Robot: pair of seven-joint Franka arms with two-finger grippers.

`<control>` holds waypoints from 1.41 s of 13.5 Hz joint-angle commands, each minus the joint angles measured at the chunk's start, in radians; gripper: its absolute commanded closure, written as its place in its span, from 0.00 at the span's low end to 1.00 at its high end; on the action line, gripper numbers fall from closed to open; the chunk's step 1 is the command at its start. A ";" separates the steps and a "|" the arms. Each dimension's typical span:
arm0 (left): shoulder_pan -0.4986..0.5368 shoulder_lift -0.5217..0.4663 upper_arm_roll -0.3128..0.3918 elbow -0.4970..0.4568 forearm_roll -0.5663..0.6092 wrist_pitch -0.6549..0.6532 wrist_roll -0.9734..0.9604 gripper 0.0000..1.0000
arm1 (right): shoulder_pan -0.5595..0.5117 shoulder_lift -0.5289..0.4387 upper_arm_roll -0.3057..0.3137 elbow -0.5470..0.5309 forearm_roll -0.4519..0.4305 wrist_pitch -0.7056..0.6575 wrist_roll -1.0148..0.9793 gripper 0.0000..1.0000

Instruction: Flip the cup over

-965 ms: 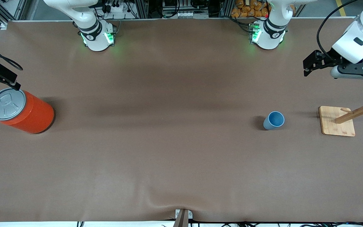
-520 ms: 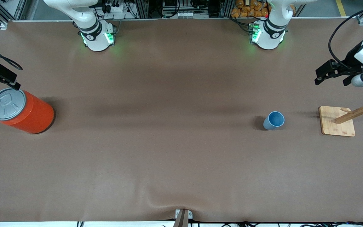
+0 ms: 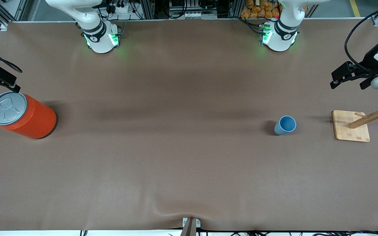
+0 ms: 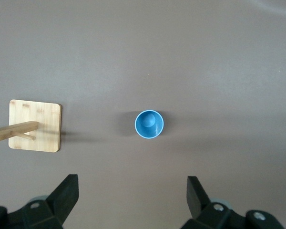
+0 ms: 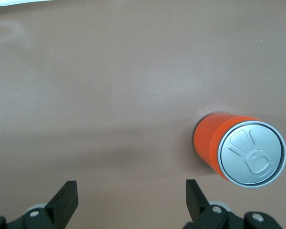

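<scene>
The cup (image 3: 285, 125) stands on the table toward the left arm's end, mouth up, with nothing touching it. It is small and looks light. Just beside it, closer to that end, is a wooden rack (image 3: 343, 129) with thin pegs.

A cup with its mouth up could be one already turned the right way up, or one waiting to be turned mouth down. The pictures do not tell which.

If a finger bumps the cup's side and does not grab it, I think the cup could tip and roll, maybe into the rack.

The can (image 3: 28, 116) stands at the right arm's end, well apart from the cup, so it is no trouble for the cup.

The left gripper (image 4: 132, 183) hangs high over the left arm's end, off to one side of the rack, fingers spread wide and holding nothing. A low swing there could knock the pegs.

The right gripper (image 5: 131, 188) waits above the table beside the can, also spread wide and holding nothing. A drop there could hit the can
</scene>
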 commanded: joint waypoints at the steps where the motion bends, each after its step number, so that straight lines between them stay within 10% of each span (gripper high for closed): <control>1: -0.003 -0.012 0.059 0.001 -0.002 0.002 0.028 0.00 | -0.004 -0.013 0.001 -0.007 0.000 -0.010 0.008 0.00; 19: -0.023 -0.010 0.058 0.013 0.002 -0.003 0.019 0.00 | -0.008 -0.028 -0.006 -0.006 0.004 -0.114 -0.038 0.00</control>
